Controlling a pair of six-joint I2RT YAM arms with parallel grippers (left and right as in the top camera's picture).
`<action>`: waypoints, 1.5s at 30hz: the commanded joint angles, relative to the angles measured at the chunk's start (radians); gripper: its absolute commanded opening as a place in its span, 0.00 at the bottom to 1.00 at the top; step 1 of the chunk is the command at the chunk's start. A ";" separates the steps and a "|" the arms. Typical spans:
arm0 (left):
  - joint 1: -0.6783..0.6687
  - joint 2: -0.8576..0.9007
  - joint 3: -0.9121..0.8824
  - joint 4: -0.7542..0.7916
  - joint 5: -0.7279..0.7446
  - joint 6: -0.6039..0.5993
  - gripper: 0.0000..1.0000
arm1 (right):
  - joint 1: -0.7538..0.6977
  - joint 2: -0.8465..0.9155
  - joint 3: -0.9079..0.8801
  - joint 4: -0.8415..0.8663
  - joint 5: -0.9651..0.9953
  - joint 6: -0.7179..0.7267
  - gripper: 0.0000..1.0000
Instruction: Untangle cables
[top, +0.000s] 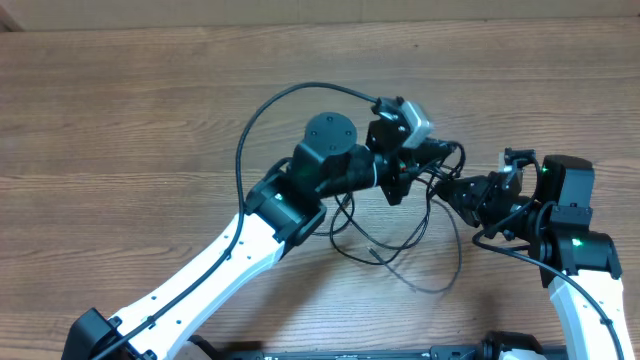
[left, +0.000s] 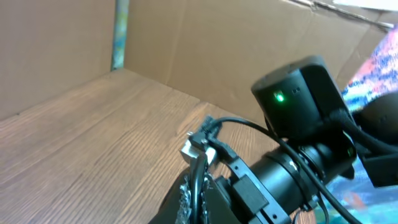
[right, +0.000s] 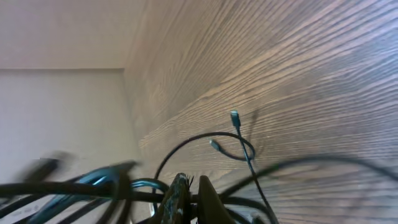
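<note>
The untangling is under way and far from finished. In the overhead view the cables (top: 372, 255) form 1 knotted bunch, lifted between the 2 arms near the middle of the table (top: 150, 100). Several loose loops droop from the bunch and lie on the wood just below the grippers. No cord lies apart from the rest, so as far as the pictures show, every strand has yet to be separated and laid out.

The right gripper (top: 455, 190) points toward the left arm. Seen from its own wrist, its fingers (right: 179, 198) stand very narrow, almost together. Cords cross right at the tips, so it appears to pinch the cables there. 1 strand curls away from that spot in a small loop, and its 2 plug ends (right: 234, 116) hang free above the table.

The left gripper (top: 395, 185) sits just beside the right one, at the other side of the bunch. It is shut: the overhead view hides its fingers, but its wrist view shows them faintly, in front of the right arm that fills most of it. The bunch reaches it, but a grasp is not visible.
</note>
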 joint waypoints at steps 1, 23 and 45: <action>0.034 -0.025 0.040 0.024 0.011 -0.060 0.04 | 0.011 0.002 -0.010 -0.011 0.032 -0.021 0.04; 0.103 -0.025 0.040 -0.129 0.085 -0.088 0.04 | 0.011 0.002 -0.010 0.198 -0.368 0.159 0.72; -0.013 -0.025 0.040 -0.109 0.123 -0.161 0.04 | 0.011 0.005 -0.010 0.312 -0.133 0.325 0.36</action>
